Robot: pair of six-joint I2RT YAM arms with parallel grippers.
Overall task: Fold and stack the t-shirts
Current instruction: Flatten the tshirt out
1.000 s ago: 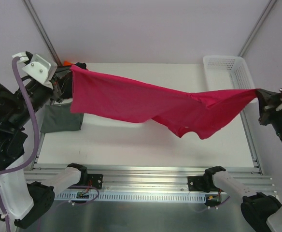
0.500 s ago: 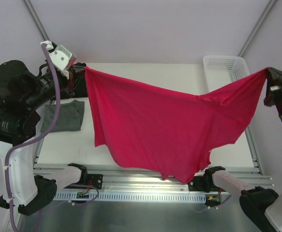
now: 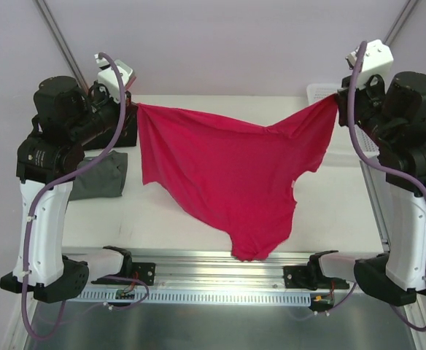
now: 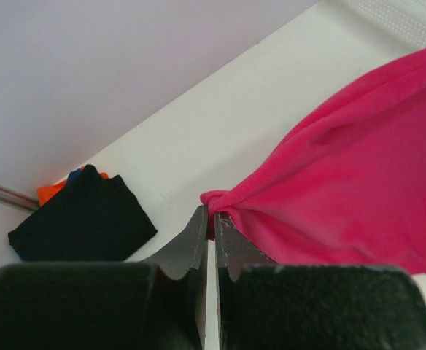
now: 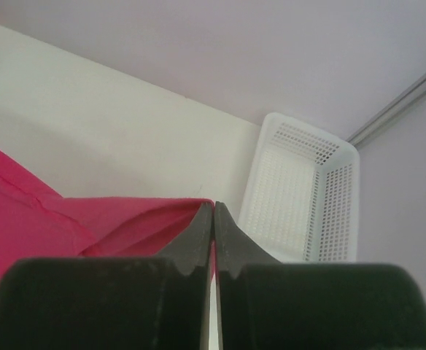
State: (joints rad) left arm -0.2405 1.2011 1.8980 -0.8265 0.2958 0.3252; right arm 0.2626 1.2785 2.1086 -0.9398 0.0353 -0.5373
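Mid-task view, with one garment in the air and the others folded. The crimson-pink t-shirt [image 3: 227,175] hangs above the table [image 3: 344,211], stretched between the two arms. The left gripper [image 3: 135,108] has its jaws pressed together on a bunched corner of the cloth above the table's far left. The right gripper [image 3: 337,98] is likewise clamped on the opposite corner above the table's far right. Between the two grips the upper edge sags in a shallow curve, and the body of the shirt drapes down to a blunt point near the table's near edge. Whether that lowest part touches the table cannot be told. A folded grey-green shirt [image 3: 100,179] lies flat at the table's left side, partly under the left arm. At the table's far left corner a folded black shirt [image 4: 82,219] rests on top of an orange shirt [image 4: 50,193], with a sliver of a blue shirt [image 4: 76,173] showing beside them. The white mesh basket [image 5: 337,197] stands at the table's far right corner, and nothing can be seen in it. Judged from this layout, four shirts are already folded and three of them look stacked. The crimson-pink one appears to be the last, opened out but with no fold made. What probably remains is to lay it flat on the table, fold it, and gather it and the grey-green shirt onto one pile.
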